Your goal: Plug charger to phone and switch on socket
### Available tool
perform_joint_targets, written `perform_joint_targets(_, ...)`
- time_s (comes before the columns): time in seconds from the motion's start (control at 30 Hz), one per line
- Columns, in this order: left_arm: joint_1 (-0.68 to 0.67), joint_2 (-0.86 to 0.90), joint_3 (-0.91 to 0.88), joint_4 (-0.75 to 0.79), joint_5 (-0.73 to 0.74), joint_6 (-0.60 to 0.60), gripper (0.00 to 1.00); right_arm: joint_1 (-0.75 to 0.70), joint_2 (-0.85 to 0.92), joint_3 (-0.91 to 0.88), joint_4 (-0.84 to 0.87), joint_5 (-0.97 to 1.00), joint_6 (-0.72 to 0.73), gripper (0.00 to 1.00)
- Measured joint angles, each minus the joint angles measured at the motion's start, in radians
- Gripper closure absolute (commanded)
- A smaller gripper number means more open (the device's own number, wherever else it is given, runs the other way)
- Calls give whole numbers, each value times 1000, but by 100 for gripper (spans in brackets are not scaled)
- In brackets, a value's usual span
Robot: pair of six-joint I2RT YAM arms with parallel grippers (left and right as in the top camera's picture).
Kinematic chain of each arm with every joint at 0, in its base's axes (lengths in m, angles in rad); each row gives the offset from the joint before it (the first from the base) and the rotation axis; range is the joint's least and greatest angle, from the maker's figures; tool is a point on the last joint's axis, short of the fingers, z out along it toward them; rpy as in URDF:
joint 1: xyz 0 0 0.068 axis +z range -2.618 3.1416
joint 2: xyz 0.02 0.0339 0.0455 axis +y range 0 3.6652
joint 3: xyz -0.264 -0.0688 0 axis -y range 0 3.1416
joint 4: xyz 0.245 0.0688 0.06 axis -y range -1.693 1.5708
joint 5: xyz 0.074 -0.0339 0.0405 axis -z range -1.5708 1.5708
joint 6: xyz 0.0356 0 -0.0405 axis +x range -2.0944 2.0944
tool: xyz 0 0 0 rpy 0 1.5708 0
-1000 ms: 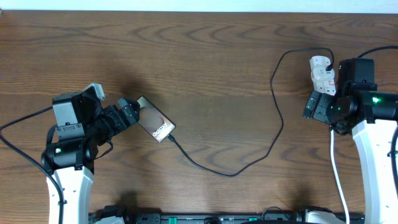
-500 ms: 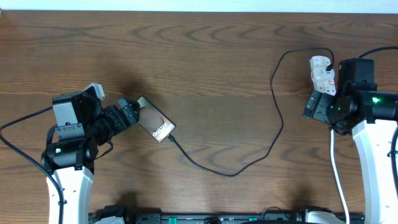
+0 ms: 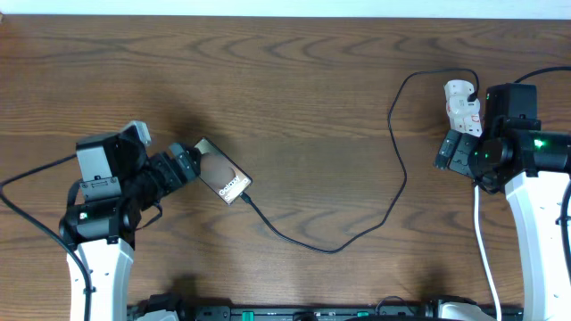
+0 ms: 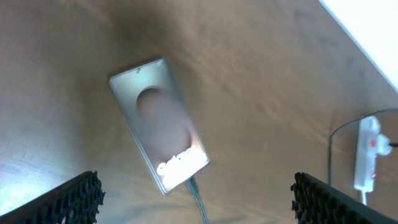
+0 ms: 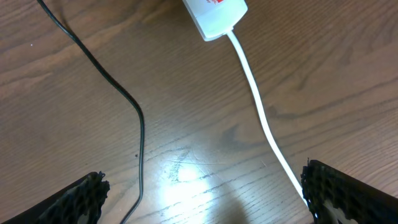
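Note:
The phone (image 3: 223, 173) lies flat at the left of the table, with white lettering near its right end. In the left wrist view the phone (image 4: 159, 121) lies ahead of my open left gripper (image 4: 199, 202), and nothing is between the fingers. The charger (image 3: 332, 251), a thin black cable, meets the phone's lettered end with its plug tip (image 4: 191, 183) and loops right up to the socket (image 3: 462, 105). My left gripper (image 3: 187, 164) sits at the phone's left end. My right gripper (image 3: 451, 152) stands open just below the socket (image 5: 215, 12), holding nothing.
The socket's white cord (image 5: 256, 102) runs down past my right fingers (image 5: 348, 198). The charger cable (image 5: 115, 90) crosses the wood on the left of the right wrist view. Both arms' white bases stand at the front edge.

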Motion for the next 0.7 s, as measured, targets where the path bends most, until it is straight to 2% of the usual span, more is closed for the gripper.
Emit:
perform_joint_targets(0.13, -14, -25, -5, -129, -93, 11, 3, 0, 0, 0, 0, 0, 0, 1)
perform_joint_targets(0.27, -93, -136, -76, -118, -222, 44, 3, 0, 0, -1, 2, 0, 0, 1)
perform_joint_targets(0.47, -213, -399, -294, 128, -305, 174, 3, 0, 0, -4, 3, 0, 0, 1)
perform_joint_targets(0.7, -237, -726, -499, 426, -269, 380, 3, 0, 0, -5, 3, 0, 0, 1)
